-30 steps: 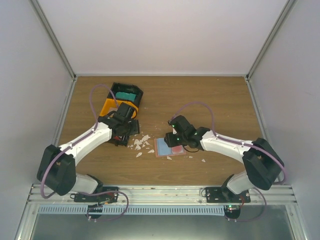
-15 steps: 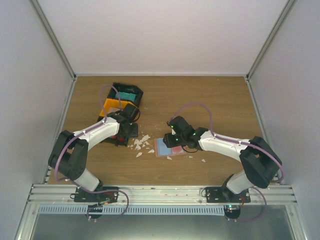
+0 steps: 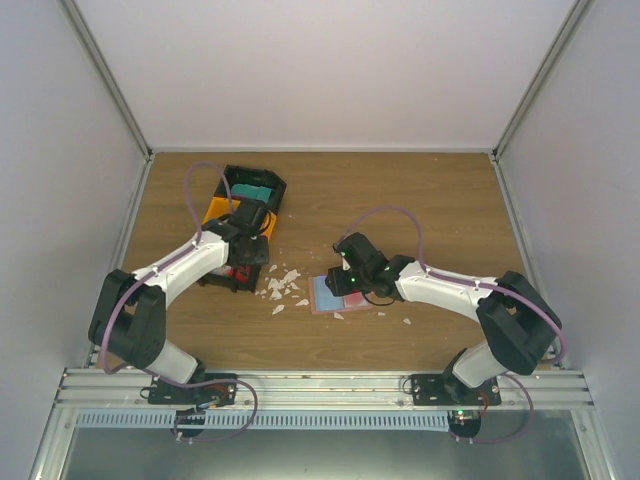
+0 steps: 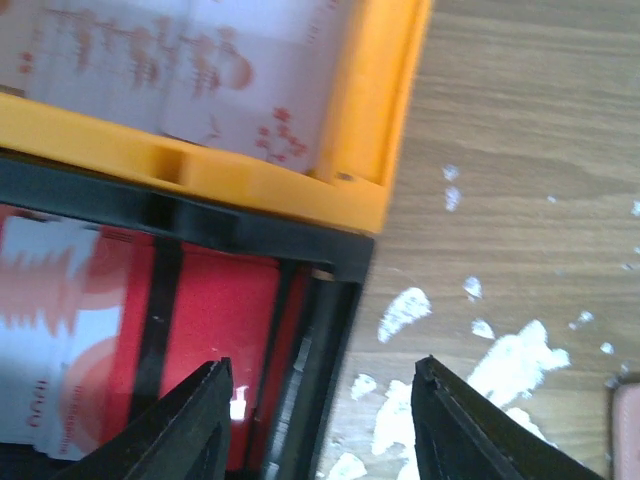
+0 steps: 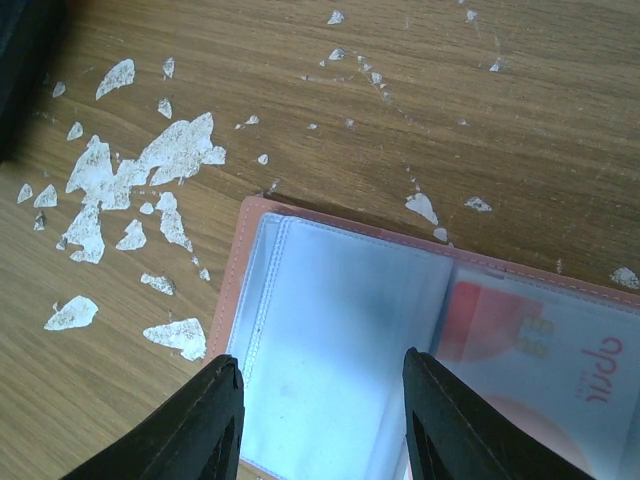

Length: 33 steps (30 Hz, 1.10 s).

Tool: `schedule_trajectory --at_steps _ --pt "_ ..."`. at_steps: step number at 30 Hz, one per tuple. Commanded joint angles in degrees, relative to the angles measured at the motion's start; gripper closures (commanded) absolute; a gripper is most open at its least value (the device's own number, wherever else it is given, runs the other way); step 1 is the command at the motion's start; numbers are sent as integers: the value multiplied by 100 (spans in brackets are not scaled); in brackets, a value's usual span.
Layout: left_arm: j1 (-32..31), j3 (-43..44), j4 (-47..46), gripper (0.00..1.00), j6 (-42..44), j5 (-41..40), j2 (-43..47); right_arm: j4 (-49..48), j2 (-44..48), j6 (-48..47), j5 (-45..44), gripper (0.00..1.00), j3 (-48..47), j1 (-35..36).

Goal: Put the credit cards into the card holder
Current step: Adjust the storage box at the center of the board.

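The salmon-pink card holder [image 3: 325, 296] lies open on the table, its clear sleeves up [image 5: 340, 340]. A red card [image 5: 500, 320] sits in its right sleeve. My right gripper [image 5: 320, 420] hovers open and empty over the left sleeve; in the top view it [image 3: 346, 274] is at the holder's far edge. My left gripper [image 4: 320, 420] is open and empty, straddling the right wall of a black bin [image 4: 330, 300] that holds red cards [image 4: 210, 330]. Pale pinkish-white cards [image 4: 200, 70] lie in the orange bin [image 4: 370, 130]. Teal cards [image 3: 252, 192] lie in the far black bin.
Small white scraps [image 3: 282, 288] are strewn on the wood between the bins and the holder, and they show in the right wrist view [image 5: 150, 170]. The three bins stand together at the left [image 3: 213, 212]. Grey walls enclose the table.
The left arm has swung its elbow out and back, and its gripper has settled over the near black bin's edge. The right gripper has barely moved over the holder.
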<state>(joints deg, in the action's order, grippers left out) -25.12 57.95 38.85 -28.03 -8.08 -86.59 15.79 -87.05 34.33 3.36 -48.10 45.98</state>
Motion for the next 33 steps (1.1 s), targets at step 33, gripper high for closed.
schedule_trajectory --at_steps 33 --pt "1495 -466 -851 63 508 2548 -523 -551 -742 -269 440 55 -272 161"
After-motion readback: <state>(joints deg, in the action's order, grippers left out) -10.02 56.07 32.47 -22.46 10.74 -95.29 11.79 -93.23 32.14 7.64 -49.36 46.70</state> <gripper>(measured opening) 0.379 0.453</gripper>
